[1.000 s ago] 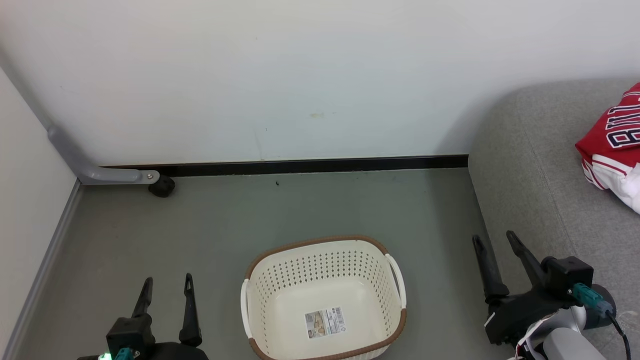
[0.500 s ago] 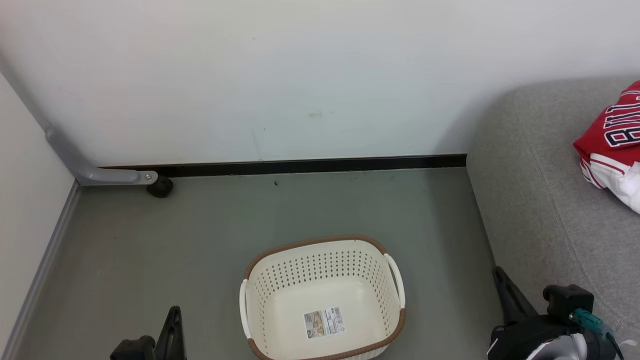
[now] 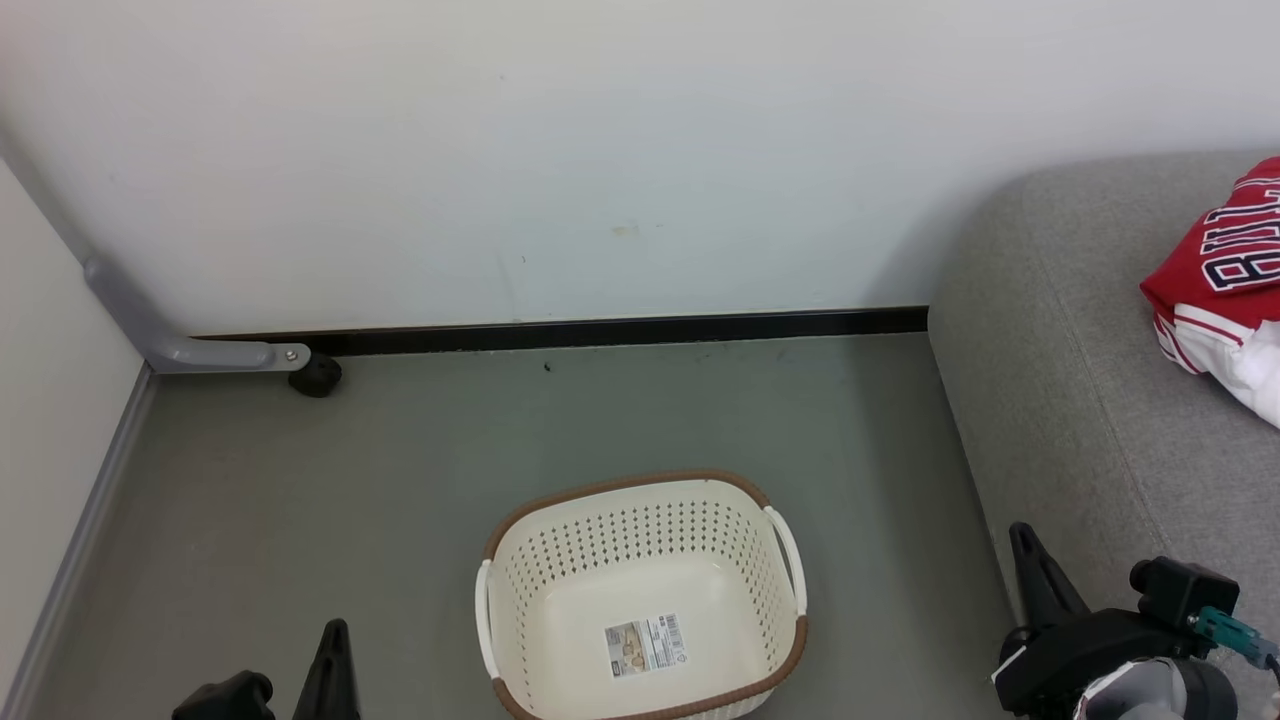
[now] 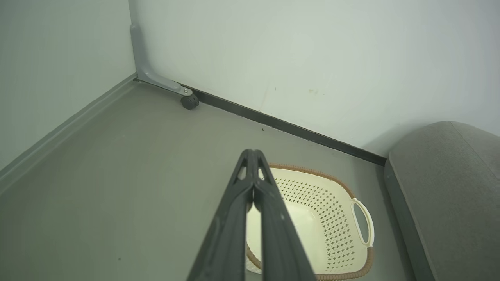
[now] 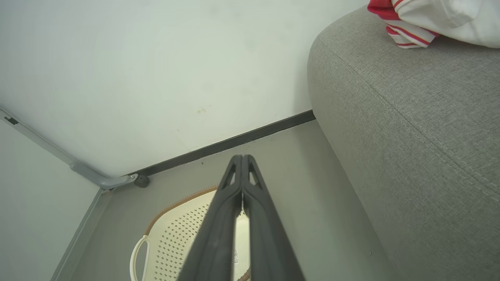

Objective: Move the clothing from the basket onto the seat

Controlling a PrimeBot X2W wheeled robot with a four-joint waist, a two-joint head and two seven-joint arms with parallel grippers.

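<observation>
Fingers [image 4: 271, 210] of the left gripper [image 4: 253, 153] are pressed together, low beside the basket's [image 3: 640, 488] left side. Right gripper [image 5: 242, 158] fingers also meet tip to tip, between basket and seat [image 3: 1060, 400]. The cream basket stands on the grey floor [image 3: 400, 480], its label sticker [image 3: 646, 645] showing. Red clothing [image 3: 1215, 265] lies on the grey seat, well apart from both grippers.

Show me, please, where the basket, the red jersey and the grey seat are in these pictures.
basket [image 3: 640, 530], head view, on its perforated back wall.
red jersey [image 3: 1182, 285], head view, on the red cloth left of the letters.
grey seat [image 3: 1060, 400], head view, on bare fabric of its top.
</observation>
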